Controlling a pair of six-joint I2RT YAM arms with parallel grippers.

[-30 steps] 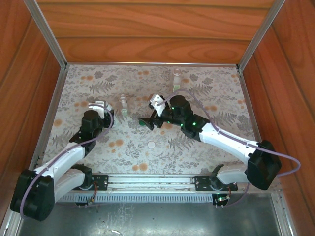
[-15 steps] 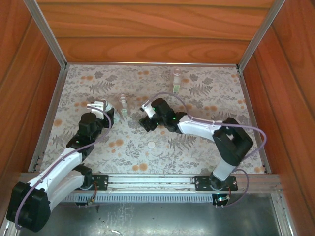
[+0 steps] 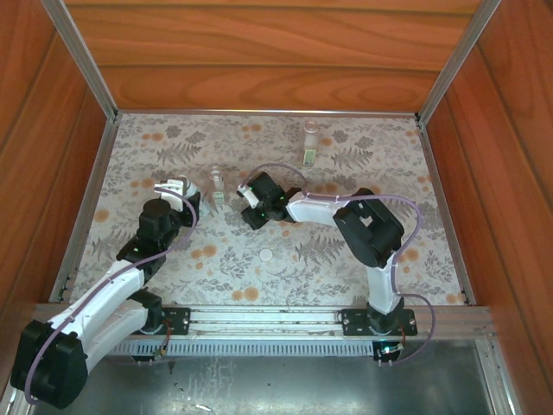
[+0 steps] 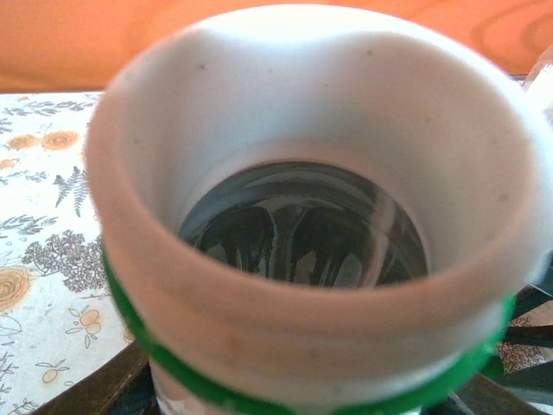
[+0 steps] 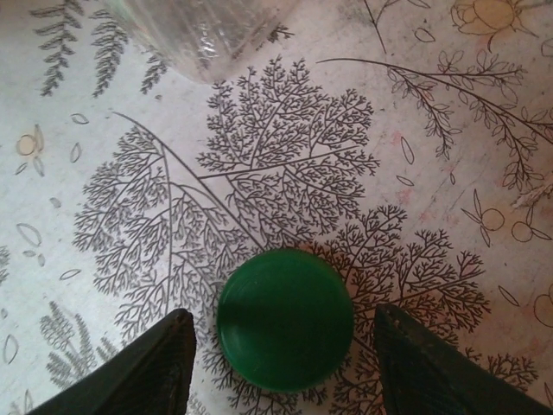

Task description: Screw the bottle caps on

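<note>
My left gripper (image 3: 181, 197) is shut on the white bottle (image 4: 259, 337), whose open mouth and green neck ring sit close under the left wrist camera. The dark green cap (image 5: 285, 318) lies flat on the patterned table between the two fingers of my right gripper (image 5: 285, 367). The right gripper is open, with a gap to each side of the cap. In the top view the right gripper (image 3: 251, 213) stands low at mid-table. A white cap (image 3: 267, 256) lies nearer the front. One clear bottle (image 3: 216, 183) stands between the grippers, and a labelled clear bottle (image 3: 309, 143) stands further back.
The base of a clear bottle (image 5: 190, 35) is just beyond the green cap in the right wrist view. Wooden walls and metal rails (image 3: 86, 207) enclose the table. The right arm's elbow (image 3: 371, 226) folds over the table's right half.
The right gripper has moved down over the green cap and its jaws have narrowed; the right arm has folded inward. The left arm has hardly moved.
</note>
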